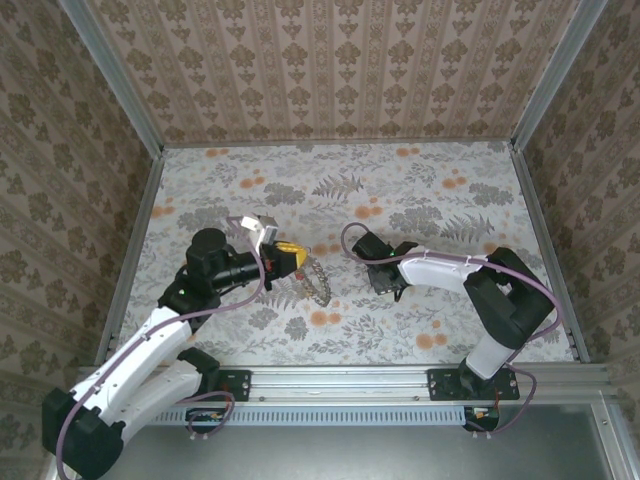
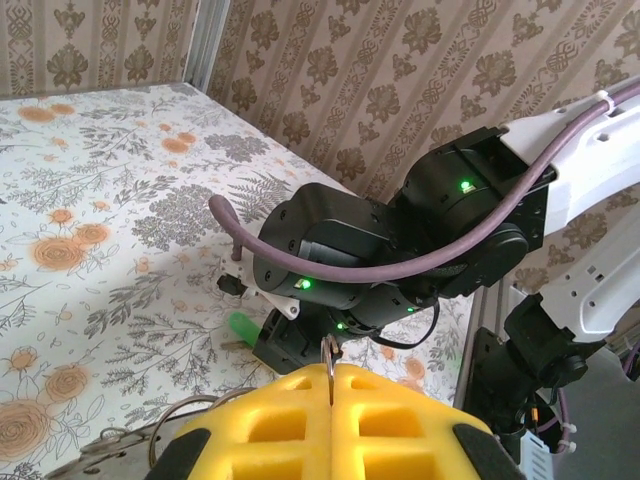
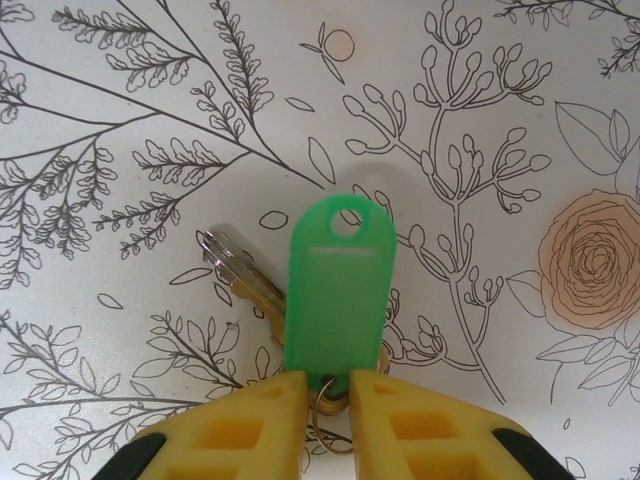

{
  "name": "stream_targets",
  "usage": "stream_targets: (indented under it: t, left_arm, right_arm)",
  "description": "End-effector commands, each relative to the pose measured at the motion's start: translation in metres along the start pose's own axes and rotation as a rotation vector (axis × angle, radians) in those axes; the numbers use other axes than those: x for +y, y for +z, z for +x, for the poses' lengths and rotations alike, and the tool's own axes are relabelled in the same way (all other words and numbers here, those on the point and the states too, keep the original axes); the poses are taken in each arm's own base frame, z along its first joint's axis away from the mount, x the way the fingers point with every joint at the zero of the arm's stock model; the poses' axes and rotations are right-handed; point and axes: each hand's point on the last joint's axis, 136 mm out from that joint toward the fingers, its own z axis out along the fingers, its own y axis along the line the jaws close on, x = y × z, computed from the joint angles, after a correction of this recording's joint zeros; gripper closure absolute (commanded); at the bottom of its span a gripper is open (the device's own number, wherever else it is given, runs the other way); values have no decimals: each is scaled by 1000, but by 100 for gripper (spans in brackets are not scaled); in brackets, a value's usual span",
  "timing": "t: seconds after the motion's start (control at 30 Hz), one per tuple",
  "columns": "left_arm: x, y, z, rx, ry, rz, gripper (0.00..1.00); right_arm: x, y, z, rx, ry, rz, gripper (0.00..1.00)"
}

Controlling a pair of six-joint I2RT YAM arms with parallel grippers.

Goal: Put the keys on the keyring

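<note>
My left gripper (image 1: 292, 259) is shut on the keyring (image 1: 316, 282), a brownish-grey hoop hanging down to its right over the table. In the left wrist view its yellow fingers (image 2: 290, 415) pinch a thin metal edge of the keyring (image 2: 329, 358) and wire loops curve off at the lower left. My right gripper (image 1: 384, 278) points down at the table. In the right wrist view it (image 3: 328, 388) is part open around the lower end of a green-tagged key (image 3: 338, 285) lying flat, with the metal blade (image 3: 238, 268) angled left and a small split ring between the fingers. Other keys are out of view.
The floral table (image 1: 400, 190) is walled by patterned panels on three sides, with metal posts at the corners. The right arm's black wrist (image 2: 330, 250) and purple cable sit just beyond my left gripper, and the green tag (image 2: 243, 326) shows beneath it.
</note>
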Motion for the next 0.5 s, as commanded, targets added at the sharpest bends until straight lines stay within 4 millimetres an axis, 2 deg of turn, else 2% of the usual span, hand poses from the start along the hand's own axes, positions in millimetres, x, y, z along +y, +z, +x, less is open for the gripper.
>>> stream_targets:
  t: [0.0,0.23,0.37,0.47]
  left_arm:
    - [-11,-6,-13,-56,35,35,100]
    - [-13,-6,-14,-65,36,44,100]
    - [-15,-7,-16,-73,39,52,100]
    - [-17,-9,-17,-79,42,57,100]
  right_arm:
    - [-2,4,19,48,4,5,78]
    - [-2,1,24,42,-1,24,79]
    - [-1,-3,23,24,2,24,74]
    - [-4,-4,29,47,-18,46,71]
